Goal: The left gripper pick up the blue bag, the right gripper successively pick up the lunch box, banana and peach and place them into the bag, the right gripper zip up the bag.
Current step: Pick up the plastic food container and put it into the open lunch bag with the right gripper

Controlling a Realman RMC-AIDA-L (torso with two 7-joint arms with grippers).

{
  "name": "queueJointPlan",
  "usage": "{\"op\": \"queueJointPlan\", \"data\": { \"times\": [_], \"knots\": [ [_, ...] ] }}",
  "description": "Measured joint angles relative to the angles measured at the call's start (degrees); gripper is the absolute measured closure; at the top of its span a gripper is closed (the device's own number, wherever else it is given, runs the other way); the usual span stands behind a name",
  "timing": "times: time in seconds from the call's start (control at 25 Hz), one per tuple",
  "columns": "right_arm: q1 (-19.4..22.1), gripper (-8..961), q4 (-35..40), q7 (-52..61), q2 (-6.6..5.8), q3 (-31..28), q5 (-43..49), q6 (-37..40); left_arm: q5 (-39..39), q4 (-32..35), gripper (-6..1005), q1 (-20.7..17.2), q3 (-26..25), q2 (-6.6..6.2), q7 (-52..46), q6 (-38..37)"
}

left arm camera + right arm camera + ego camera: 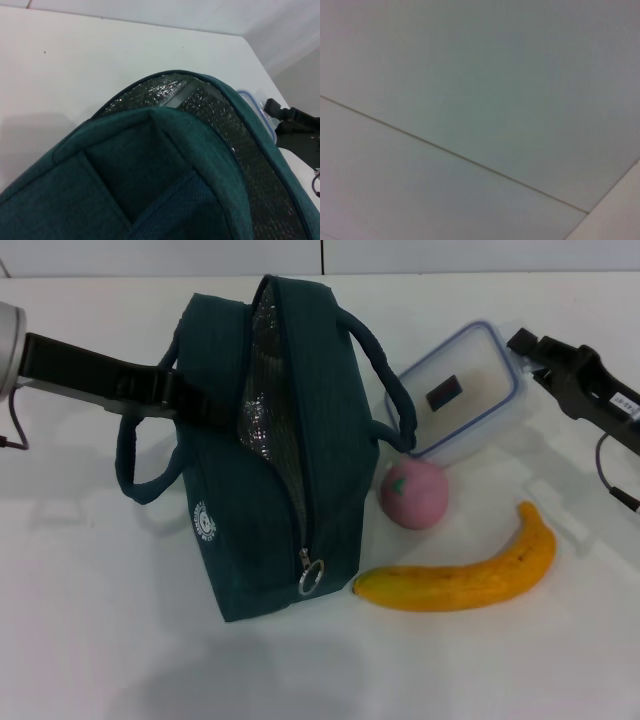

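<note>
The blue bag [270,470] stands on the table with its zipper undone and silver lining [220,115] showing. My left gripper [210,412] reaches in from the left and is shut on the bag's left wall by the handle. The lunch box [465,390] lies behind the bag's right side, and its blue rim [255,107] peeks over the bag in the left wrist view. The pink peach [414,493] sits in front of it, with the banana [470,575] nearer still. My right gripper [525,343] is shut on the lunch box's right corner.
The white table [90,620] spreads out around the objects. The bag's ring zipper pull [311,577] hangs at its near end. A cable [610,480] trails from the right arm. The right wrist view shows only a pale surface with a seam.
</note>
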State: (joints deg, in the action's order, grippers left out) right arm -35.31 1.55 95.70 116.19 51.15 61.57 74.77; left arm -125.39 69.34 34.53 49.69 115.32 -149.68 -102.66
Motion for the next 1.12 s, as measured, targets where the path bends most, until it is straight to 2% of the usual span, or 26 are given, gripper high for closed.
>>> {"op": "queueJointPlan", "data": {
  "times": [1.12],
  "knots": [
    [5.78,858,0.96,-0.08,-0.17,0.01,-5.48,5.98,-0.03,0.0,965,-0.14,1.16,0.45,-0.53,-0.09]
  ]
}}
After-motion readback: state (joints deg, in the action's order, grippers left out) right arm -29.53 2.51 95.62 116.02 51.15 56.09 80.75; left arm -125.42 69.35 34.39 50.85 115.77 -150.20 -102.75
